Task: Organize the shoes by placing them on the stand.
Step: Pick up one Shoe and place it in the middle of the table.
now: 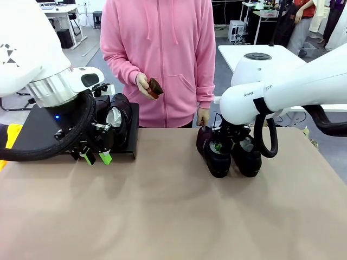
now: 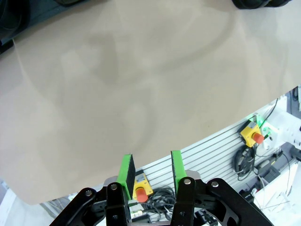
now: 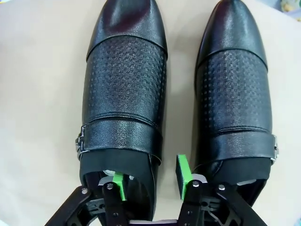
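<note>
Two glossy black shoes stand side by side on the table, one (image 1: 218, 156) (image 3: 123, 89) to the left of the other (image 1: 247, 157) (image 3: 233, 89). My right gripper (image 1: 218, 145) (image 3: 150, 178) is open over the left shoe's heel. One pad sits inside that shoe's opening and the other outside its side wall, between the two shoes. The black stand (image 1: 132, 130) is at the table's far left, with a paper-stuffed shoe (image 1: 120, 111) on it, partly hidden by my left arm. My left gripper (image 1: 97, 158) (image 2: 150, 172) hangs open in front of the stand with nothing between its pads.
A person in a pink hoodie (image 1: 162, 49) stands at the far side, holding a small brown brush (image 1: 154, 88) in one hand; the other hand (image 1: 203, 116) rests near the shoes. The brown table (image 1: 162, 211) is bare across its middle and front.
</note>
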`<control>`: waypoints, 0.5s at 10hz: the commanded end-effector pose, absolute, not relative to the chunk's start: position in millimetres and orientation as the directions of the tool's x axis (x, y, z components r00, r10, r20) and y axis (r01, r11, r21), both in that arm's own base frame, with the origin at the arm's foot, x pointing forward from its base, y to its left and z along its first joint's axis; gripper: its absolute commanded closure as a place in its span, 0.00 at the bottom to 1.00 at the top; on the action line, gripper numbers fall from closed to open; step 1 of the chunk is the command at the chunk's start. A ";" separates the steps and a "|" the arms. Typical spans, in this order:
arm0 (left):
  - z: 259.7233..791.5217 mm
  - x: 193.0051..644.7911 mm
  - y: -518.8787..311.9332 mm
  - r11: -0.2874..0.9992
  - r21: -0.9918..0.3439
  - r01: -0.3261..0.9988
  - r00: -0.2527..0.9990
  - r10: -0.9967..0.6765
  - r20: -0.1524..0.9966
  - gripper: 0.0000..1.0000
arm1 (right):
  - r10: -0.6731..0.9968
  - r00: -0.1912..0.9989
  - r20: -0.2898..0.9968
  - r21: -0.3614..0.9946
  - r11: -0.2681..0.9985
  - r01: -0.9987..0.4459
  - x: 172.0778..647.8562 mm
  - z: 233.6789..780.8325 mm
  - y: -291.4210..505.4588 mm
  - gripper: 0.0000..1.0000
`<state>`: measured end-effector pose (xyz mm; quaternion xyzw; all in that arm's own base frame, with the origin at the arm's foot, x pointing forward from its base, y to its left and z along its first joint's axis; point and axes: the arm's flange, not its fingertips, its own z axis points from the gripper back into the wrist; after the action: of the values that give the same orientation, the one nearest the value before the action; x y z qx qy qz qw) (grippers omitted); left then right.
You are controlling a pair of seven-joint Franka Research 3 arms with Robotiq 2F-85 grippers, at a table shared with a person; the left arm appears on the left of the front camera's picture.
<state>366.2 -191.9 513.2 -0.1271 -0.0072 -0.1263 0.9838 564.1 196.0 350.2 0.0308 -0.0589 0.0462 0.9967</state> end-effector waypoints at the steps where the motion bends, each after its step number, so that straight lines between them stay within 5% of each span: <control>1: 513.7 365.6 -191.9 0.936 -0.261 0.238 0.971 -0.232 0.054 0.56 | 0.094 0.990 0.109 0.010 0.995 -0.096 572.6 350.3 199.9 0.81; 2: 513.7 365.6 -191.9 0.936 -0.261 0.238 0.971 -0.232 0.054 0.56 | 0.097 0.991 0.095 0.012 0.995 -0.098 573.7 348.4 200.5 0.99; 5: 513.7 365.6 -191.9 0.936 -0.261 0.238 0.971 -0.232 0.054 0.56 | 0.105 0.993 0.061 0.014 0.994 -0.106 575.6 337.1 202.9 1.00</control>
<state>366.2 -191.9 513.2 -0.1271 -0.0072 -0.1263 0.9838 568.1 197.3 339.9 0.0249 -0.0337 0.0472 0.9980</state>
